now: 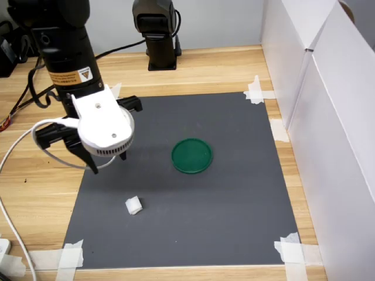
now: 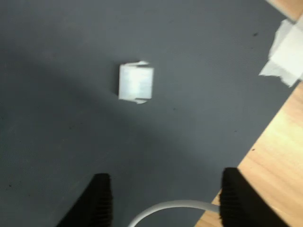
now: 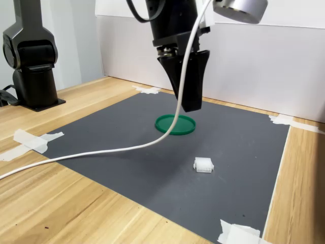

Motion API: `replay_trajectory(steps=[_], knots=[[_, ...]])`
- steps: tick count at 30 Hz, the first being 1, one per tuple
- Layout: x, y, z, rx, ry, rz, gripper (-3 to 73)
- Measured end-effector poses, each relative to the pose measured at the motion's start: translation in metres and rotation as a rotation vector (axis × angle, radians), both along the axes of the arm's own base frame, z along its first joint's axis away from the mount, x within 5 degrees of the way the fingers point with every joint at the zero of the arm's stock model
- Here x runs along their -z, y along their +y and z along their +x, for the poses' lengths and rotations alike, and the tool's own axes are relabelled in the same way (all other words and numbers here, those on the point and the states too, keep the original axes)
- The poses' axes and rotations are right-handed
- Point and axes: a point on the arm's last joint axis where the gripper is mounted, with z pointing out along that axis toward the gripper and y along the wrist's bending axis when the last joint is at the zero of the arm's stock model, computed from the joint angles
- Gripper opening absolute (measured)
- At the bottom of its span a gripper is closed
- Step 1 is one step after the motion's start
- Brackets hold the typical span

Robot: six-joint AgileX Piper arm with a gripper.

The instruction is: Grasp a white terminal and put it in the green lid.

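Hovering above the dark grey square mat [image 1: 187, 181], the black arm's gripper [image 1: 108, 162] hangs clear of everything in the first exterior view, its dark fingers [image 1: 92, 165] pointing down at the mat. Taking the flat round dark-green plastic lid [image 1: 191, 156] as the landmark, the tiny white blocky plastic terminal [image 1: 133, 205] lies on the mat well apart from it, toward the first exterior view's lower left, and the gripper is up on the lid's left. The lid holds nothing. White tape strips [image 1: 255, 91] pin the mat's corners to the pale wooden worktop [image 1: 205, 67].

In the wrist view the white terminal [image 2: 136, 82] sits alone on the grey mat [image 2: 57, 118], ahead of the two black fingers [image 2: 98, 198], which stand wide apart with only a white cable [image 2: 170, 206] showing between them. They are spread and hold nothing. The green lid is out of this picture.

In the second exterior view the fingers [image 3: 187, 81] hang in the air, in front of the green lid [image 3: 175, 124], while the terminal [image 3: 203, 164] rests on the mat nearer the camera than the lid and slightly to the second exterior view's right of it.

Judging from this, the task is at its start: the terminal is not yet grasped, and the descent, the closing, the carry to the lid and the release are all left.
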Motion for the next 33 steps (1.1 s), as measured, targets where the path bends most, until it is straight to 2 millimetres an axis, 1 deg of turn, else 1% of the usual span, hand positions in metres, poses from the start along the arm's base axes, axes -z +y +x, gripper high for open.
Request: replay_trajectory(steps=[2, 4, 6, 8, 13, 16, 25, 33], knots=[[-0.005, 0.001, 0.001, -0.011, 0.019, 0.009, 62.1], [-0.009, 0.002, 0.0, -0.035, 0.046, 0.018, 63.4], [-0.01, 0.004, 0.001, -0.052, 0.07, 0.032, 63.9], [-0.007, 0.007, 0.003, -0.068, 0.09, 0.03, 64.0], [0.01, 0.026, 0.011, -0.125, 0.145, -0.034, 64.1], [0.019, 0.034, 0.016, -0.138, 0.152, -0.037, 64.1], [0.046, 0.029, 0.032, -0.124, 0.149, -0.091, 64.1], [0.067, 0.026, 0.039, -0.1, 0.176, -0.093, 64.1]])
